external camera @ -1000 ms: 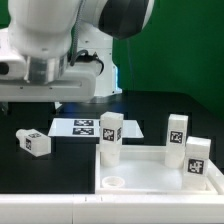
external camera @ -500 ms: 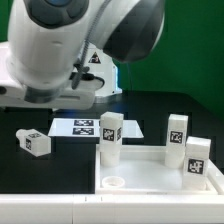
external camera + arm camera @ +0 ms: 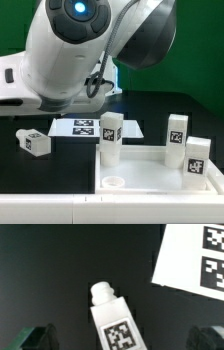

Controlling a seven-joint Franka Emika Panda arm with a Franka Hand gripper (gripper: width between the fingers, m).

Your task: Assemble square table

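Note:
The white square panel (image 3: 150, 178) with a raised rim lies at the exterior view's lower right, and a round socket (image 3: 114, 182) shows near its front corner. One tagged white leg (image 3: 110, 138) stands upright at the panel's far left corner. Another (image 3: 177, 130) stands by its far edge, and a third (image 3: 197, 158) at its right side. A fourth leg (image 3: 33, 141) lies on the black table at the left. In the wrist view this lying leg (image 3: 115, 317) sits between the spread fingers of my gripper (image 3: 125, 336), which is open above it and not touching it.
The marker board (image 3: 80, 127) lies flat on the table behind the panel; it also shows in the wrist view (image 3: 195, 263), beside the lying leg. The arm's large white body (image 3: 80, 50) fills the upper left of the exterior view. A green wall stands behind.
The arm's body has swung and turned above the table's left side, showing more of its upper joint. The panel and the legs have not moved.

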